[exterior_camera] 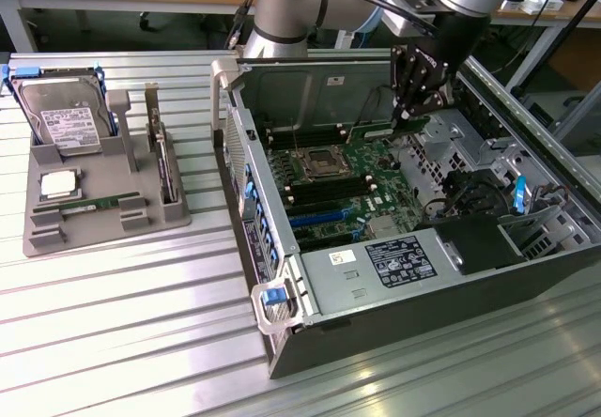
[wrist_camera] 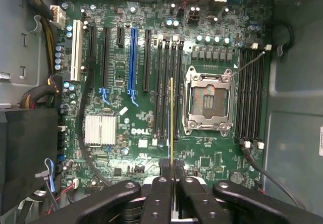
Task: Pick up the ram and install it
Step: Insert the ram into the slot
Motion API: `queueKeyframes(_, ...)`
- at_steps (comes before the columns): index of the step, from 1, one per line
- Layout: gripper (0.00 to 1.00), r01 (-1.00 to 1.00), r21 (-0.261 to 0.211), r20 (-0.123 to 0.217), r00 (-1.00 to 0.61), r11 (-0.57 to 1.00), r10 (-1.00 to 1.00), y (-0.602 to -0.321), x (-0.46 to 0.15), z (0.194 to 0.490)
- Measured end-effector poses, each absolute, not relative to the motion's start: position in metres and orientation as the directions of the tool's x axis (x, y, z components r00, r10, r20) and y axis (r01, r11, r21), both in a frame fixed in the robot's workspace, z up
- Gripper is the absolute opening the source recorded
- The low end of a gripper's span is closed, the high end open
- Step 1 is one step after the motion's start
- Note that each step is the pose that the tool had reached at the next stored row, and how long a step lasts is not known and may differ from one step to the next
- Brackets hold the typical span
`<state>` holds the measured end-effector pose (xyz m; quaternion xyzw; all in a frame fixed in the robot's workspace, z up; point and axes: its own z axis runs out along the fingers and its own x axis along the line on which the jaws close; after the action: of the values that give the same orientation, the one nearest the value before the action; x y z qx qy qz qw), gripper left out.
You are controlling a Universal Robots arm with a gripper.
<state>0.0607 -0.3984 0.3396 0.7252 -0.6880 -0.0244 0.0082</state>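
While the arm hangs over the open computer case (exterior_camera: pixel 413 276) in the exterior view, the gripper (exterior_camera: pixel 410 107) is pinched on the ram (exterior_camera: pixel 390 131), a thin green stick carried edge-down above the motherboard (exterior_camera: pixel 338 187). So the pick is done and this is the install phase, with the stick not yet seated. On the exterior view's left sits a grey moulded holder tray (exterior_camera: pixel 103 212) holding a silver hard drive (exterior_camera: pixel 64 116) and a square processor chip (exterior_camera: pixel 58 185).

In the wrist view, the black fingers (wrist_camera: pixel 162 193) are pressed together on the ram (wrist_camera: pixel 172 118), which is seen edge-on as a thin yellow-green line. It runs alongside the black memory slots (wrist_camera: pixel 166 88) beside the metal CPU socket (wrist_camera: pixel 209 100). My read: the next move needs the edge lined up squarely over one slot, then a straight press. The board is rigid, thin and brittle, so tilt is the risk.
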Motion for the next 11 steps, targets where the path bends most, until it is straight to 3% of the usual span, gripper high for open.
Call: queueKeyframes(11, 0.12, -0.998, 0.046, -0.024, 0.052, -0.053, -0.998, -0.3984, 0.0603, 0.33)
